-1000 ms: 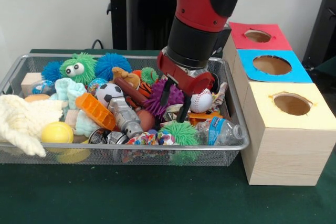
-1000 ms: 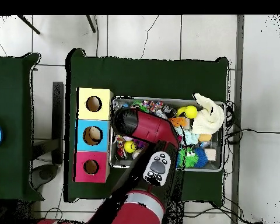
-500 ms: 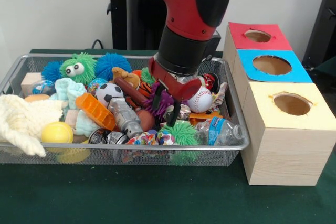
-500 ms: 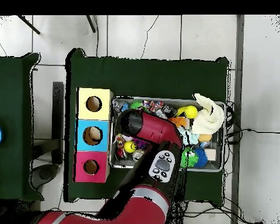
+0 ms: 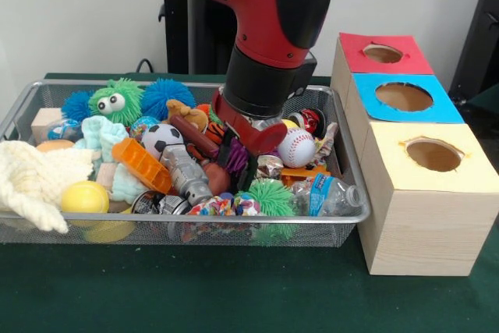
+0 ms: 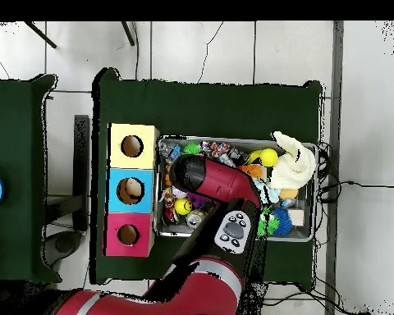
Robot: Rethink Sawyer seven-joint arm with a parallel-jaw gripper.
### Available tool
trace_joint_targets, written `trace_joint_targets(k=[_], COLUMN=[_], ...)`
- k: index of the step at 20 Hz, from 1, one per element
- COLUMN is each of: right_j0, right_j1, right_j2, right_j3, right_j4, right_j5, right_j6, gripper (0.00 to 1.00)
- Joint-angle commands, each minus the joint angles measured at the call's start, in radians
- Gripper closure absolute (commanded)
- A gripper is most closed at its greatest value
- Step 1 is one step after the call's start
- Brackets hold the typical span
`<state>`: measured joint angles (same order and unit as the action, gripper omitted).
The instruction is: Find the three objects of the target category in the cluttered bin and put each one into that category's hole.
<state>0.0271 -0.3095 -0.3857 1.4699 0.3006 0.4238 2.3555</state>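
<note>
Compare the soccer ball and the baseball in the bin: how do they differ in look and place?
The soccer ball is white with black patches; the baseball is white with red stitching. In the front view the soccer ball lies left of the tool, next to an orange block; the baseball lies right of it, nearer the boxes. Both are small, round, and sit on top of the clutter.

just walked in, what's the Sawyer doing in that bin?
The arm is reaching down into the wire bin of mixed toys, with the gripper lowered onto a purple spiky ball near the middle, beside the baseball. Its jaws straddle that ball, but they have not closed. The three boxes with holes, red, blue and yellow, stand beside the bin; nothing is being carried to them yet.
</note>
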Motion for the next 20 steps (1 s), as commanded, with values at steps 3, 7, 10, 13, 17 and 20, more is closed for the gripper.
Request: trace_joint_targets(k=[3, 7, 10, 13, 17, 20], right_j0=[-0.004, 0.0, -0.005, -0.004, -0.004, 0.002], right_j1=[0.067, 0.066, 0.066, 0.058, 0.039, 0.007], right_j2=[0.074, 0.074, 0.081, 0.089, 0.093, 0.086], right_j3=[-0.072, -0.078, -0.08, -0.067, -0.044, -0.019], right_j4=[0.056, 0.065, 0.073, 0.079, 0.084, 0.084], right_j5=[0.046, 0.057, 0.061, 0.053, 0.06, 0.085], right_j6=[0.183, 0.189, 0.185, 0.178, 0.171, 0.17], gripper=[0.0, 0.0, 0.0, 0.0, 0.0, 0.0])
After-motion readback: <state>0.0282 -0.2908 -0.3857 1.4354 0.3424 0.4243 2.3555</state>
